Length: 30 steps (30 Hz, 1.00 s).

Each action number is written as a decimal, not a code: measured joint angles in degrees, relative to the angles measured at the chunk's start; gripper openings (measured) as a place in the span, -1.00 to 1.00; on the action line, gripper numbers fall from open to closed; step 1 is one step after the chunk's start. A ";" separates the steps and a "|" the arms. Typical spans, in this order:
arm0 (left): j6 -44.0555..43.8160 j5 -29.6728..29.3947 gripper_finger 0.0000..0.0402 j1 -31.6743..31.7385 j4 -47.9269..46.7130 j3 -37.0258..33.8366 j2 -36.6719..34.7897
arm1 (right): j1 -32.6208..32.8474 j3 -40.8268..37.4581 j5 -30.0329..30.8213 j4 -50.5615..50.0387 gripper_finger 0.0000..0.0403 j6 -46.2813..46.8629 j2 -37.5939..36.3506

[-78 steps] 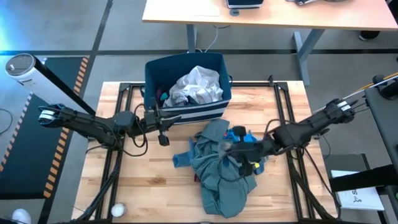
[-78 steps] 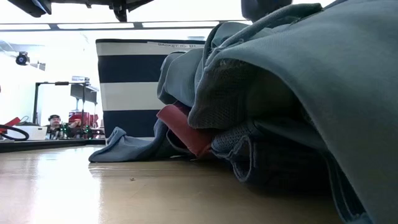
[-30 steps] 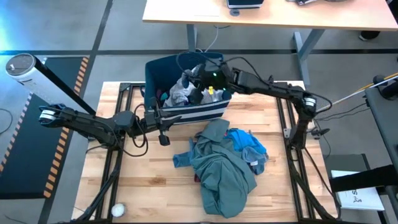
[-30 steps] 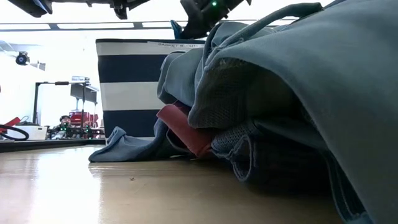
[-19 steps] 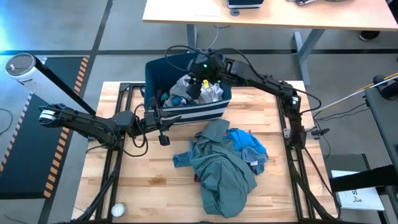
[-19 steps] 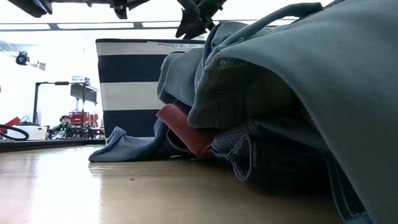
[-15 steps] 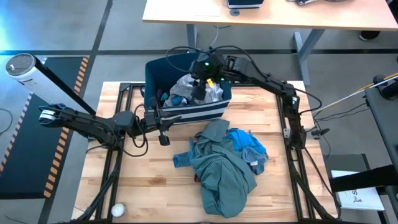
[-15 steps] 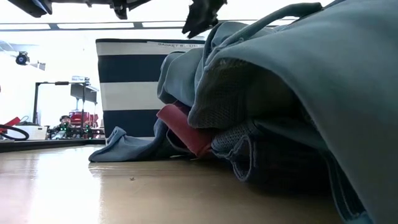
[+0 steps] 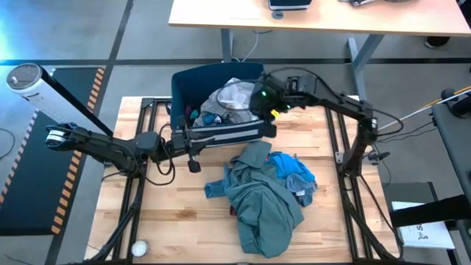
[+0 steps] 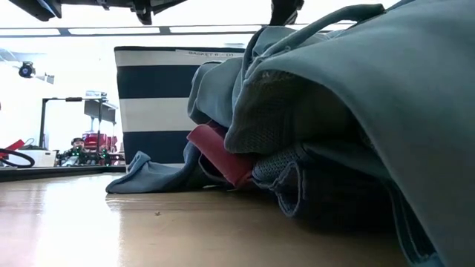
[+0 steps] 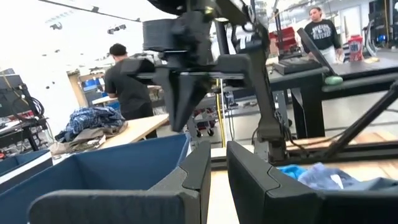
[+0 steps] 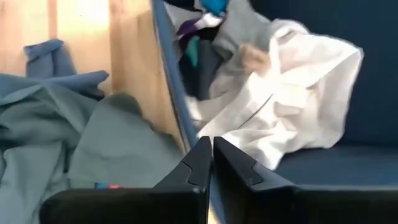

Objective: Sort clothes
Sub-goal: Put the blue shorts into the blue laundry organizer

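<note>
- The right gripper (image 9: 266,112) hangs over the near right rim of the navy bin (image 9: 213,79), its fingers (image 12: 198,163) pressed together with nothing between them.
- Just beyond those fingers, inside the bin, lies the white garment (image 12: 292,93), crumpled on top of grey and blue pieces (a scrap of bright blue shows at the far end).
- The teal-green garment (image 9: 257,199) sprawls on the table (image 9: 162,228) below and slightly toward the table's front from the right gripper, well clear of it, outside the bin.
- A bright blue piece (image 9: 291,168) rests against the teal heap's right side; a red piece (image 10: 219,152) peeks from beneath the pile in the low view.
- The left gripper (image 9: 193,154) waits beside the bin's striped front wall, its fingers (image 11: 199,171) nearly together and holding nothing, with the teal heap off to its right.
</note>
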 joint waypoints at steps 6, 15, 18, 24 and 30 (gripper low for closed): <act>-0.31 0.03 -0.81 0.00 -2.80 0.04 0.03 | 5.12 -19.51 -0.13 11.55 -1.00 4.49 -11.69; -1.44 3.12 -0.81 -0.02 -7.30 -0.22 0.07 | 16.28 -47.75 -0.07 23.17 -1.00 21.23 -29.93; -1.44 3.15 -0.81 -0.02 -6.81 -0.22 0.07 | 19.95 -54.94 0.29 24.19 -1.00 28.41 -33.54; -1.64 3.15 -0.81 -0.02 -6.52 -0.22 0.07 | 26.13 -65.16 2.04 27.90 -0.95 37.95 -36.12; -2.06 3.15 -0.81 -0.02 -6.34 -0.22 0.07 | 28.20 -68.65 6.30 27.92 -0.63 42.22 -34.87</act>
